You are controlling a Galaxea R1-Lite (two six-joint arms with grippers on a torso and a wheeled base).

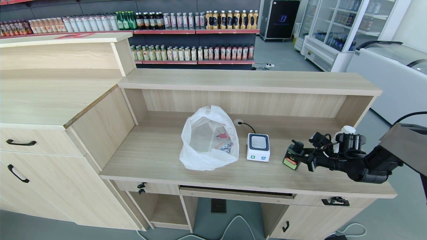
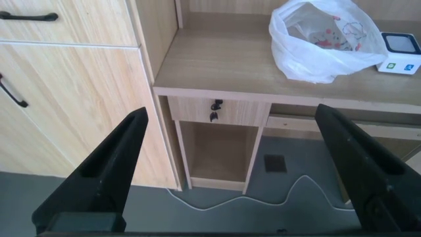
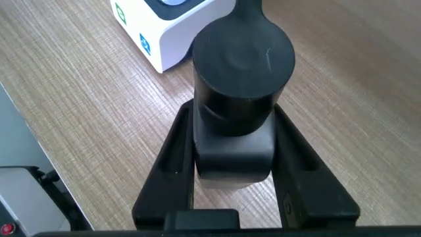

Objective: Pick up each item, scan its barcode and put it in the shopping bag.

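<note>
My right gripper (image 1: 300, 159) is shut on a black bottle (image 1: 293, 156) with a black cap and a red and green label, held just above the counter right of the white barcode scanner (image 1: 258, 147). In the right wrist view the bottle (image 3: 242, 79) sits between the fingers (image 3: 172, 158), with the scanner (image 3: 161, 26) just beyond it. The white shopping bag (image 1: 208, 138) stands open left of the scanner, with something printed red and blue inside. My left gripper (image 2: 230, 178) hangs open, high in front of the counter, with the bag (image 2: 322, 43) and scanner (image 2: 398, 52) below and beyond it.
A white container (image 1: 347, 130) stands on the wooden counter (image 1: 150, 156) behind my right arm. A raised shelf (image 1: 250, 81) runs along the counter's back and a taller cabinet (image 1: 50, 100) walls its left side. Drawers and cables sit below the front edge.
</note>
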